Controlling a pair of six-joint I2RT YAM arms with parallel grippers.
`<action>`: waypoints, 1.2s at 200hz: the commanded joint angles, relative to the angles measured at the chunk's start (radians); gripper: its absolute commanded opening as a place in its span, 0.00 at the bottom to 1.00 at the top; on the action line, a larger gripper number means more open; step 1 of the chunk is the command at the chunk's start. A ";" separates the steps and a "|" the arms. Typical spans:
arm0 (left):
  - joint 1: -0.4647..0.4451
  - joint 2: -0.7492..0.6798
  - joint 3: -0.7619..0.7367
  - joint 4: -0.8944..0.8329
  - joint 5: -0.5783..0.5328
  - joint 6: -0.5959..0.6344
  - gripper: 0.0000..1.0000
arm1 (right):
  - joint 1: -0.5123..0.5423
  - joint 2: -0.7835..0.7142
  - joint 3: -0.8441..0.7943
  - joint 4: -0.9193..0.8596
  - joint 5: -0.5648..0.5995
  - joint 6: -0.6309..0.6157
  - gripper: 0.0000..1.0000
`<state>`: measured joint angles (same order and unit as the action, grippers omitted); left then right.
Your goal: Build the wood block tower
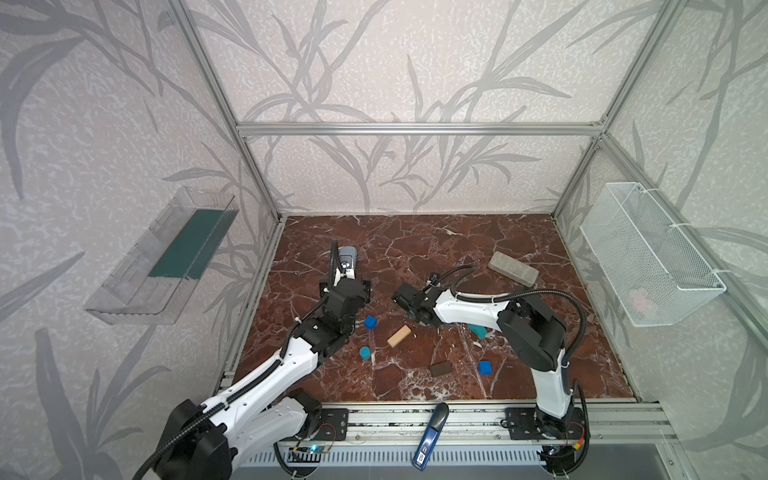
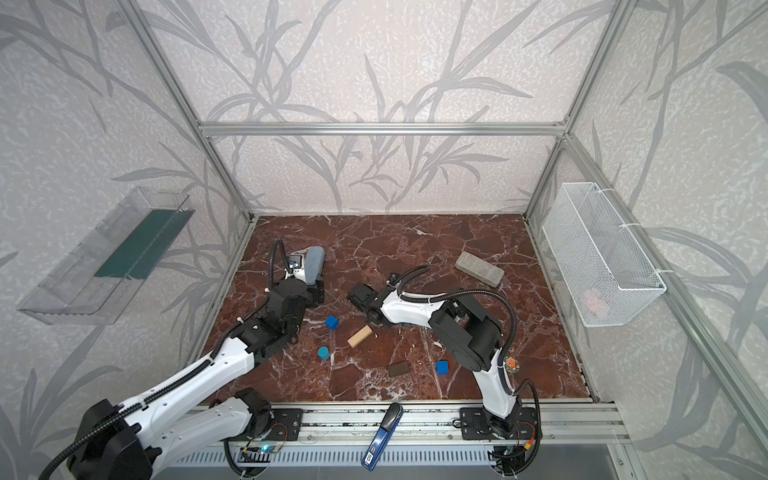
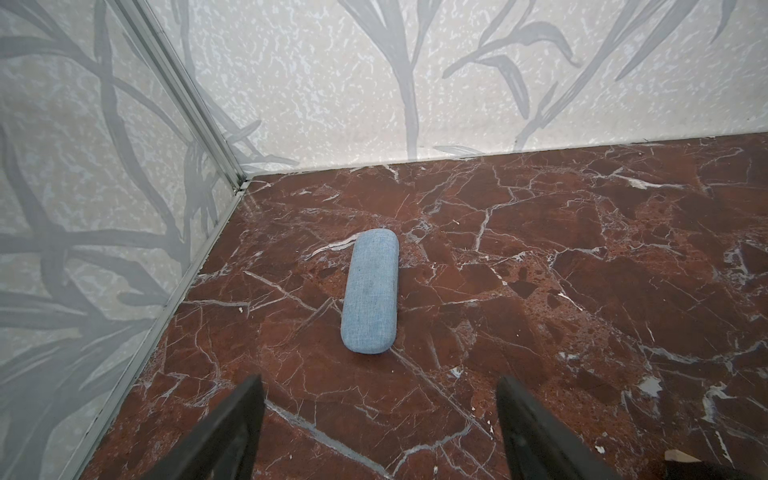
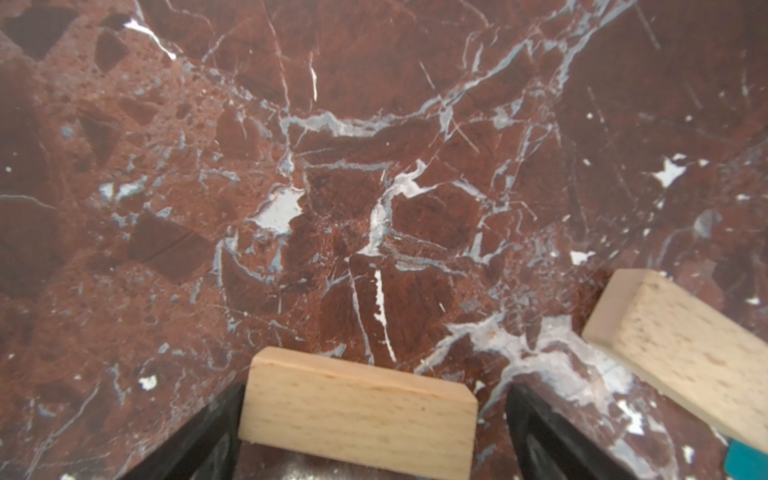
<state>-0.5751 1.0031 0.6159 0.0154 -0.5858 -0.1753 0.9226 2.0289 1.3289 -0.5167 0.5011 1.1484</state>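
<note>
In the right wrist view a pale wood bar lies crosswise between the jaws of my right gripper, which is open; one finger is close against the bar's end and the other stands apart from it. A second pale bar and a teal piece lie beside it. In both top views a pale bar, blue cubes, a blue cylinder and a dark brown bar lie loose. My left gripper is open and empty.
A grey-blue case lies just ahead of the left gripper near the back left corner. A grey stone-like brick sits at the back right. A wire basket hangs on the right wall, a clear tray on the left.
</note>
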 commanded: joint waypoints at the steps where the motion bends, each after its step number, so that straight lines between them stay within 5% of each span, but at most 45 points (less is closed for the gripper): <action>1: 0.000 0.000 -0.002 0.004 -0.034 0.008 0.85 | -0.004 0.023 0.011 0.006 -0.005 -0.015 0.94; 100: 0.001 -0.001 -0.003 0.003 -0.031 0.005 0.86 | -0.007 0.039 0.014 -0.011 -0.007 -0.036 0.77; 240: 0.000 0.017 0.004 0.003 -0.021 -0.012 0.86 | -0.069 0.010 -0.005 0.052 -0.039 -0.351 0.76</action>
<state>-0.5751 1.0180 0.6159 0.0154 -0.5980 -0.1761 0.8730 2.0373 1.3323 -0.4667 0.4904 0.8722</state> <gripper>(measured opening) 0.856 0.790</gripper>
